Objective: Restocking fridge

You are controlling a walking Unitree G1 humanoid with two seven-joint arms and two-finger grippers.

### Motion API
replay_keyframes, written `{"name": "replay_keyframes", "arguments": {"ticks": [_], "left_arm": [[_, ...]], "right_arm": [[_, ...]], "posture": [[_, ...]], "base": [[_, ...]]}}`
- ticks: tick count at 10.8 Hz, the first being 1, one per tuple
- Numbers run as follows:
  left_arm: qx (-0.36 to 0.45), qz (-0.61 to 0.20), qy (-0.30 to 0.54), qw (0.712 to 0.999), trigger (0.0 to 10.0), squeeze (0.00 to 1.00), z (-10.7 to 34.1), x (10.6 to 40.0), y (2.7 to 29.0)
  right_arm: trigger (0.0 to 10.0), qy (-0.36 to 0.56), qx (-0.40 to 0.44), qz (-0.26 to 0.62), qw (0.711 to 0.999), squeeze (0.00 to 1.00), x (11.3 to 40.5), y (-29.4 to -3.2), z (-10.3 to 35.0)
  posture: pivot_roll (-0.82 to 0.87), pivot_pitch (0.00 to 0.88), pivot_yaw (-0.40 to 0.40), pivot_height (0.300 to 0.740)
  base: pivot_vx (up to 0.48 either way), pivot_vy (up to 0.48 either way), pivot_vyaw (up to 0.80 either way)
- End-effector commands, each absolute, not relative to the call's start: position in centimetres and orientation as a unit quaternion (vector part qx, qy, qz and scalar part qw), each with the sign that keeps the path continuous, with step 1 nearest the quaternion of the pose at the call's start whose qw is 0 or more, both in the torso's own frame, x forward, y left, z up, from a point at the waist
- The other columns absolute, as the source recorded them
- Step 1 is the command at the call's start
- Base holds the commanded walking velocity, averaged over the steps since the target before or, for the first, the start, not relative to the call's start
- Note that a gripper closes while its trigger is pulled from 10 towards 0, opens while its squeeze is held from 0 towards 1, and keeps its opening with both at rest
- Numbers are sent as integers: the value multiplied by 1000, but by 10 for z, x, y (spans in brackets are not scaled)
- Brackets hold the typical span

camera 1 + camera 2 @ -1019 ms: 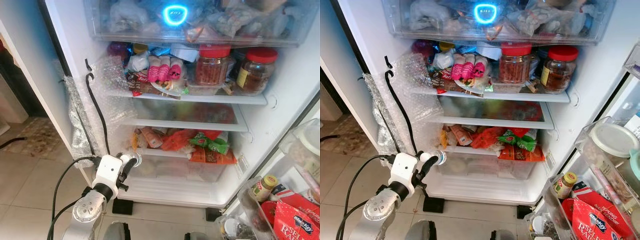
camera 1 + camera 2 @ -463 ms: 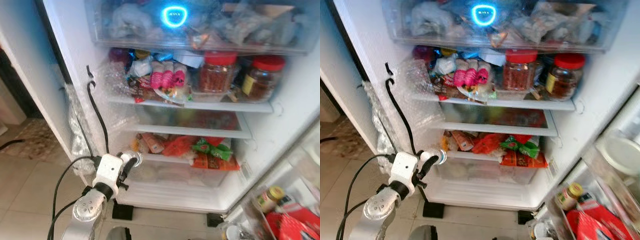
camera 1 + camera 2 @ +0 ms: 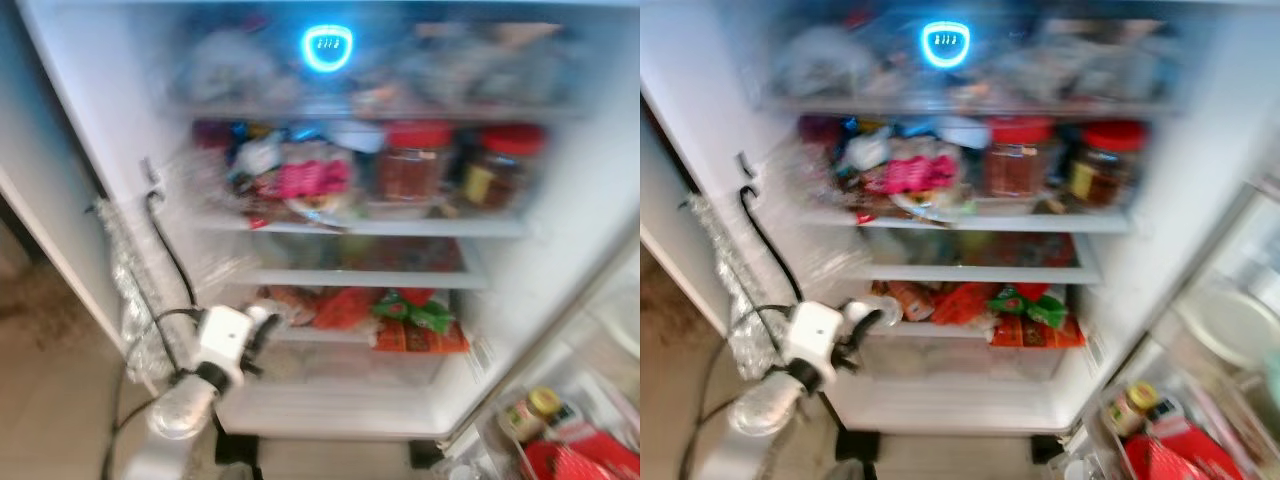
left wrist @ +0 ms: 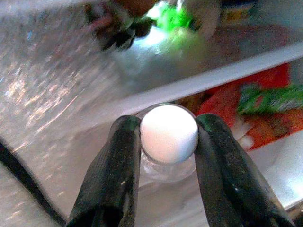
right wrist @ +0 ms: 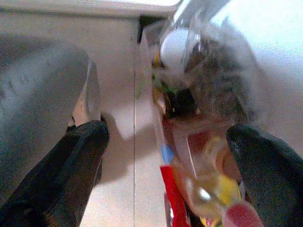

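The fridge stands open before me, and the eye views are blurred. My left gripper is at the left end of the lower shelf, which holds red and green packets. It is shut on a small clear bottle with a round white cap, the cap pinched between both black fingers. The right gripper is open, its fingers wide apart above jars in the door rack.
Two red-lidded jars and pink packs crowd the upper shelf. A clear drawer sits at the bottom. Bubble wrap and a black cable hang on the left wall. The door rack with jars stands at right.
The whole picture has shifted and gone blurred, so the camera is moving. My left gripper still holds the bottle by the lower shelf's left end.
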State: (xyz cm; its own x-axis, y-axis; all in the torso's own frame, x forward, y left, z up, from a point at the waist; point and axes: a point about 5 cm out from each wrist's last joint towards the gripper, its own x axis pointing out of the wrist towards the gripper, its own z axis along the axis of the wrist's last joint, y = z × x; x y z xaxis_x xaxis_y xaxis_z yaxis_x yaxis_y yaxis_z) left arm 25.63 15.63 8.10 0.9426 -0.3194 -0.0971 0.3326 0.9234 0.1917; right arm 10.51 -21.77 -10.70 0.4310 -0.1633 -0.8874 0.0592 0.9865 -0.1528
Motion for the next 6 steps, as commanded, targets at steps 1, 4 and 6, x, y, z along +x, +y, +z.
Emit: {"name": "replay_keyframes", "arguments": {"ticks": [1,4,6], "left_arm": [[95,-177,20,979,10000,0,86,259,148],[95,-180,21,979,10000,0,85,259,148],[94,-181,21,979,10000,0,85,259,148]], "right_arm": [[10000,523,-49,-62,848,0,107,-216,-107],[10000,523,-48,-62,848,0,107,-216,-107],[10000,523,-47,-62,849,0,107,-216,-107]], "posture": [[-91,0,-20,642],[-92,0,-18,642],[-90,0,-18,642]], "base": [[285,0,0],[286,0,0],[287,0,0]]}}
